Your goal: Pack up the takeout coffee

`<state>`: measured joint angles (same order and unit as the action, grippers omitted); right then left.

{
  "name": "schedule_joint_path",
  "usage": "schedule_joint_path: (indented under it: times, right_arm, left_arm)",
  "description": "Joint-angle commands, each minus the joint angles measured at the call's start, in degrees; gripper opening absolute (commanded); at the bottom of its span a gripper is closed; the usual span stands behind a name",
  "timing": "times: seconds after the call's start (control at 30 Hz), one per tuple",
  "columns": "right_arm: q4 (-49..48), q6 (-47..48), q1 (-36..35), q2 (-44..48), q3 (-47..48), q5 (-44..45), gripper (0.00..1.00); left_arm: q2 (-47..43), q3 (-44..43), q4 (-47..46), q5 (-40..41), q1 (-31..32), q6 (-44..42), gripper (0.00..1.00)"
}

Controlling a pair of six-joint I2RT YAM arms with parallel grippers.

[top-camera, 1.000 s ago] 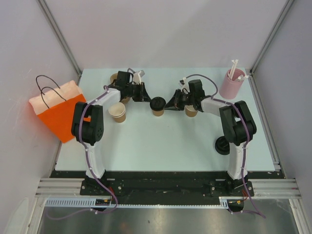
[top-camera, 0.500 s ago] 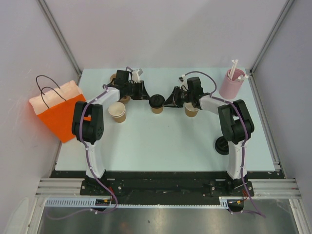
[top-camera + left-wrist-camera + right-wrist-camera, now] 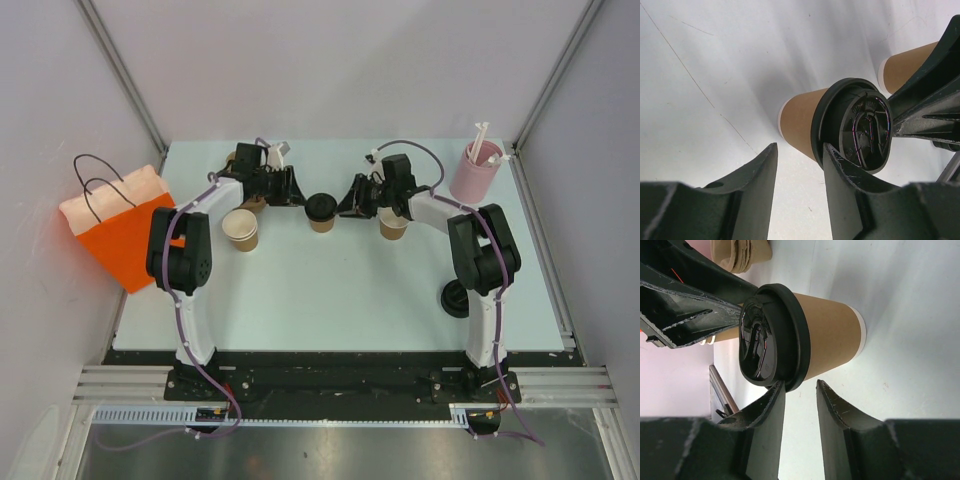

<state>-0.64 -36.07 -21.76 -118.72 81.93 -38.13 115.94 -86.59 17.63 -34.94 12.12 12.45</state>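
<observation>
One takeout coffee [image 3: 321, 212], a tan paper cup with a black lid, stands upright mid-table between both grippers. My left gripper [image 3: 298, 191] is open just left of it. In the left wrist view the cup [image 3: 802, 122] lies past the gripper [image 3: 799, 152], and the lid's rim shows between the fingers [image 3: 757, 187]. My right gripper [image 3: 346, 204] is open just right of the cup. In the right wrist view the cup [image 3: 832, 337] sits beyond the gripper [image 3: 800, 385], with one fingertip close under the lid's rim [image 3: 795, 330].
A lidless paper cup [image 3: 241, 229] stands by the left arm and another [image 3: 393, 226] under the right arm. A loose black lid [image 3: 456, 298] lies near the right base. The pink straw cylinder [image 3: 474, 172] is back right, the orange bag [image 3: 120, 228] far left, and the pulp tray [image 3: 236, 160] back left.
Both grippers have opened and drawn slightly back from the lidded cup, which stays standing in the same spot.
</observation>
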Motion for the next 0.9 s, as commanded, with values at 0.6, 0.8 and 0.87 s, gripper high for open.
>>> schedule_joint_path:
  times: [0.6,0.8,0.87]
  right_arm:
    - [10.12,9.52,0.93,7.27,7.63,-2.47,0.44]
    - [34.36,32.49,2.16,15.69,12.72,3.31,0.5]
    - [44.96,37.46,2.07,19.46,13.52,13.71,0.51]
  left_arm:
    - [-1.15,-5.26,1.71,-1.18,-0.87,1.53,0.49]
    - [-8.17,-4.73,3.29,0.13,-1.13,-2.77,0.55]
    - [-10.64,-3.59,3.99,0.66,-1.13,-5.14,0.58]
